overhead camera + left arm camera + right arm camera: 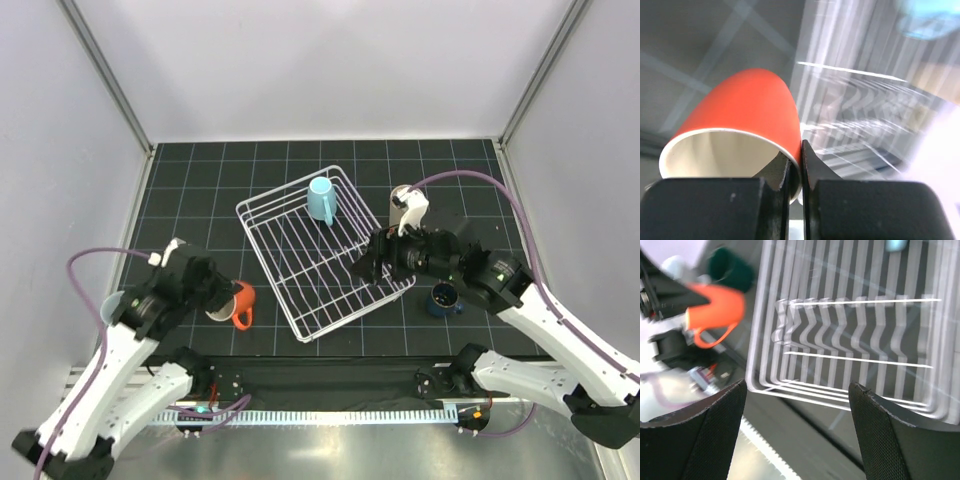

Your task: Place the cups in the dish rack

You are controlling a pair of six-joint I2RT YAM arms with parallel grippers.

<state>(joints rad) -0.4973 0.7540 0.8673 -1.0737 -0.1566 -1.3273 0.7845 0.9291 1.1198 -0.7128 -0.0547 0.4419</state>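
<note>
Between the left gripper [801,150] fingers: wall of the orange mug [750,105], one finger inside the mouth and one outside, clamped tight on the rim. A rim pinch makes sense, I'd say: the body looks too wide to span, and the handle sits on the side away from the fingers, so it's out of the way. Mug is tipped, mouth toward the wrist; can't tell if it's off the table. It's ahead of those fingers, just beside the dish rack [270,277] near-left edge, not loaded yet. Left arm is folded low, forearm angled in toward the rack. Right gripper [365,265] hangs over the rack's right rim, fingers spread wide with nothing between them, only wires below. Light blue cup [321,198] sits at the rack's far end, well beyond both sets of fingers. Navy cup [443,297] is outside, back by the right wrist.
</note>
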